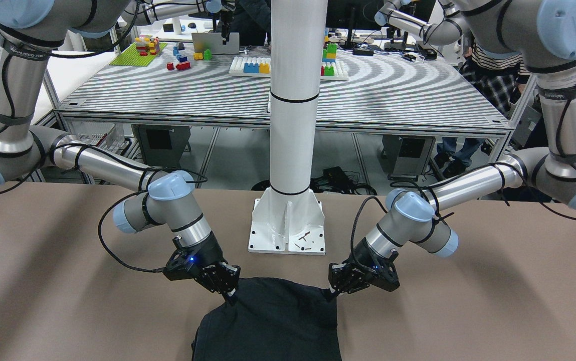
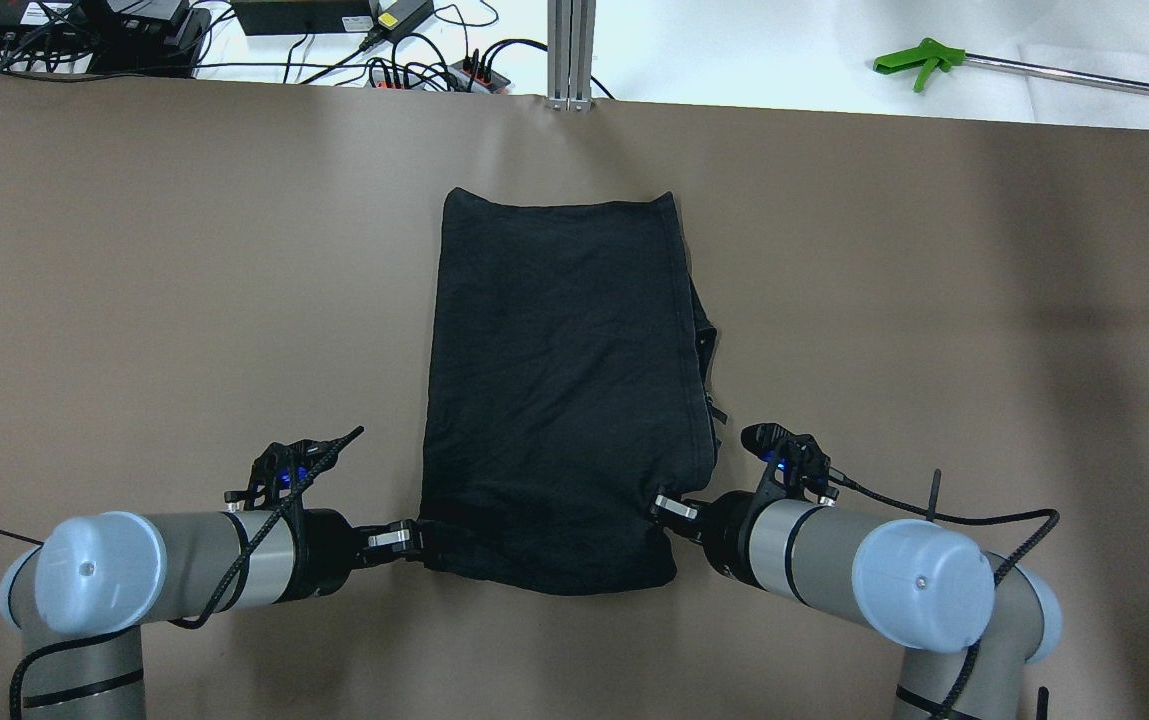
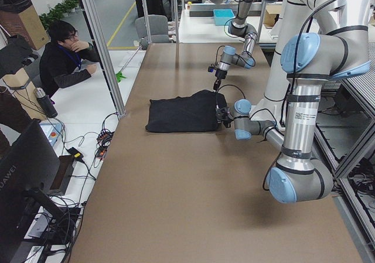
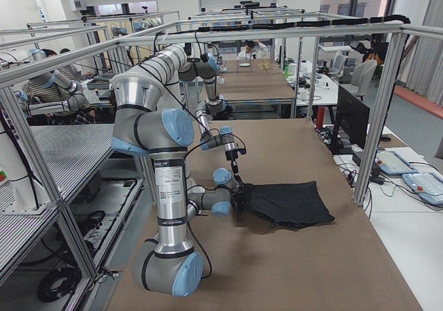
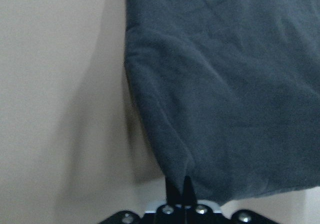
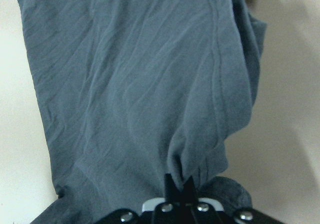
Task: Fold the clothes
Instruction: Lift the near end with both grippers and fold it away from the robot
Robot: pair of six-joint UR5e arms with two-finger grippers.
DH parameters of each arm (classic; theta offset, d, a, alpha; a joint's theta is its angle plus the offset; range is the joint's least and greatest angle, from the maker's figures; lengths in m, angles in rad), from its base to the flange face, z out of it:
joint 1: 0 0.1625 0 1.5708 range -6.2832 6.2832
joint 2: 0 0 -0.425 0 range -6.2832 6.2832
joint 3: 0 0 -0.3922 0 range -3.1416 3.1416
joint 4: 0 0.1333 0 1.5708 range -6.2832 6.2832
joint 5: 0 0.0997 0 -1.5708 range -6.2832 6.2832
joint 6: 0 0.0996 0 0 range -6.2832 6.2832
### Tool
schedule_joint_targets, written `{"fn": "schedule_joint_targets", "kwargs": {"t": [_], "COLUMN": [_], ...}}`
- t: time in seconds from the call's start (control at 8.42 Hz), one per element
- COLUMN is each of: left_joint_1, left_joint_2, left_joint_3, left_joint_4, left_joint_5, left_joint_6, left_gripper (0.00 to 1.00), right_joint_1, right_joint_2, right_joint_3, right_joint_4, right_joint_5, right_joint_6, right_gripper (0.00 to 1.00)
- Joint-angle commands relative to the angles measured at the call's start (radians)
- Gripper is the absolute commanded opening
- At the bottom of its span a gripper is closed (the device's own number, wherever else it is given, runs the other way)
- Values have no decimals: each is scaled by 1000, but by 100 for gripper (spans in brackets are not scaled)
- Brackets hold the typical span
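Observation:
The black garment [image 2: 564, 390] is held with its near edge up off the brown table [image 2: 134, 300], folded into a rough rectangle. Its near edge is by the arms. No white logo shows. My left gripper [image 2: 419, 540] is shut on the garment's near left corner; the left wrist view shows the fingertips [image 5: 173, 189] pinching the cloth edge [image 5: 225, 109]. My right gripper [image 2: 659, 508] is shut on the near right corner, with bunched cloth [image 6: 150, 94] over its fingertips [image 6: 191, 185]. In the front-facing view the left gripper [image 1: 332, 292] and right gripper [image 1: 231, 296] hold the garment [image 1: 272, 321] at its two corners.
A white pedestal [image 1: 288, 220] stands at the table's robot side, between the arms. A green grabber tool [image 2: 919, 65] and cables [image 2: 384, 60] lie beyond the far edge. A seated operator [image 3: 67, 58] is past that edge. Some cloth bulges out on the garment's right side [image 2: 702, 345].

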Motion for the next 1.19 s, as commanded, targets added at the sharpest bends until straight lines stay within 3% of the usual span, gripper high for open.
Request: {"fn": "schedule_joint_targets", "kwargs": {"t": [0.0, 0.24, 0.59, 1.07], "left_joint_1": [-15, 15, 34, -136], "left_joint_2": [-44, -80, -45, -92], "left_joint_3": [-40, -78, -157, -74], "left_joint_4": [0, 0, 0, 5], "left_joint_5": [-34, -22, -28, -42], "left_joint_6": [0, 0, -1, -17], "left_gripper": [0, 0, 0, 0], "right_joint_1": [-12, -58, -75, 121], "right_joint_2": [-97, -153, -171, -132], "right_joint_3": [125, 202, 214, 158], "right_joint_4": [1, 1, 1, 0], "right_joint_5": [78, 142, 137, 176], "right_joint_6": [11, 53, 70, 26], "right_gripper": [0, 0, 0, 0]}}
